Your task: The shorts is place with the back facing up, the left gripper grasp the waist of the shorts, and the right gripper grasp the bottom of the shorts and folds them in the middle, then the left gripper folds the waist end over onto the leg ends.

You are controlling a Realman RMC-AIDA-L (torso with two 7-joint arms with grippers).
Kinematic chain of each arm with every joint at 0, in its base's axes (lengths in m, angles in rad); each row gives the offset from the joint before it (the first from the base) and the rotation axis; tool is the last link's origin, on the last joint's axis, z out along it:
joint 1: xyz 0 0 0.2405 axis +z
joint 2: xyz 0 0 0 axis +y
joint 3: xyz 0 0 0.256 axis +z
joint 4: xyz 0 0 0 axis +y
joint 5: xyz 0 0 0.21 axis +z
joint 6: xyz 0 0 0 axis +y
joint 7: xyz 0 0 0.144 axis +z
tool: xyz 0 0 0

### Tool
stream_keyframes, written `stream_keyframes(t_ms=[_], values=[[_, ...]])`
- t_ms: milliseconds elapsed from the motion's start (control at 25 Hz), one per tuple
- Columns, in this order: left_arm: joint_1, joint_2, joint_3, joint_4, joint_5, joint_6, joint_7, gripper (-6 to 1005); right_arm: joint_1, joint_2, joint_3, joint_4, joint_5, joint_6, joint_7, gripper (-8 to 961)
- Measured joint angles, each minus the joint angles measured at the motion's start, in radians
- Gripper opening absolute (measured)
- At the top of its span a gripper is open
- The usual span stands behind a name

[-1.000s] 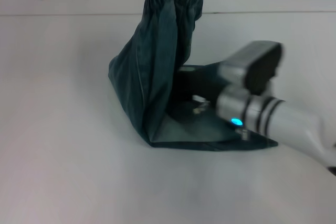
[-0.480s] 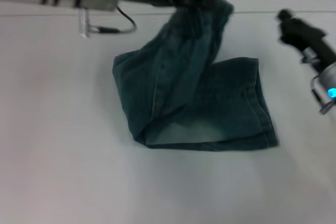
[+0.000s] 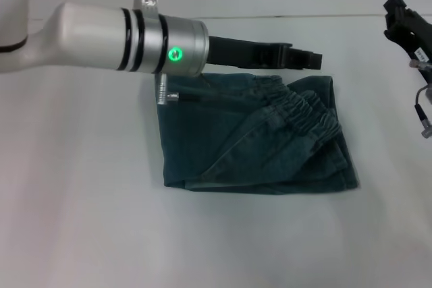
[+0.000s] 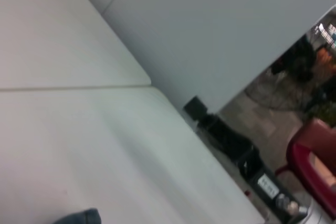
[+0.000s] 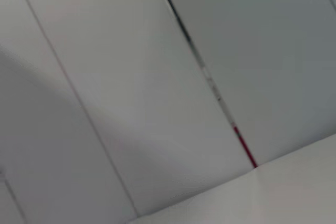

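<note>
The dark blue denim shorts (image 3: pixel 256 146) lie folded flat on the white table (image 3: pixel 81 200) in the head view. Their elastic waist (image 3: pixel 304 109) rests on top of the leg ends on the right side. My left arm reaches across from the left. My left gripper (image 3: pixel 314 59) hovers just over the far edge of the shorts, nearly shut and holding nothing. My right gripper (image 3: pixel 403 21) is lifted away at the far right, off the cloth. A corner of the shorts (image 4: pixel 79 217) shows in the left wrist view.
A cable connector (image 3: pixel 165 92) hangs under my left wrist above the shorts' left part. The table's far edge (image 3: pixel 270 17) runs behind the shorts. Beyond the table's end, the left wrist view shows a red chair (image 4: pixel 315 150) and dark equipment.
My left gripper carried the raised waist down to the right, laid it on the leg ends and let go. My right arm pulled off the shorts to the far right.
</note>
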Motion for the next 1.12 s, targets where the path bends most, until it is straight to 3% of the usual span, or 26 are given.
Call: stream_keyframes(t_ms=[120,320,440,640,760,880,1120], values=[[0.063,0.005,-0.003,0.046,-0.067,0.040,0.045,116,0.002,-0.002,-0.074,-0.014,-0.001,-0.006,0.050,51],[0.231,0.008,-0.005,0.153,-0.215,0.129,0.149,337,-0.002,-0.006,-0.321,-0.183,-0.038,-0.092,0.333,73],[0.336,0.015,-0.016,0.207,-0.252,0.184,0.229,591,-0.021,-0.008,-0.449,-0.311,-0.079,-0.192,0.518,122],[0.444,0.031,-0.100,0.233,-0.247,0.301,0.330,824,-0.059,-0.026,-0.634,-0.548,-0.203,-0.386,0.756,204],[0.491,0.047,-0.140,0.239,-0.202,0.381,0.382,886,-0.091,-0.047,-0.719,-0.719,-0.353,-0.554,0.885,284],[0.526,0.053,-0.175,0.271,-0.119,0.434,0.392,947,-0.110,-0.050,-0.730,-0.780,-0.423,-0.609,0.937,427],[0.563,0.049,-0.212,0.321,0.008,0.469,0.388,947,-0.185,-0.054,-0.724,-0.833,-0.470,-0.656,0.962,677]])
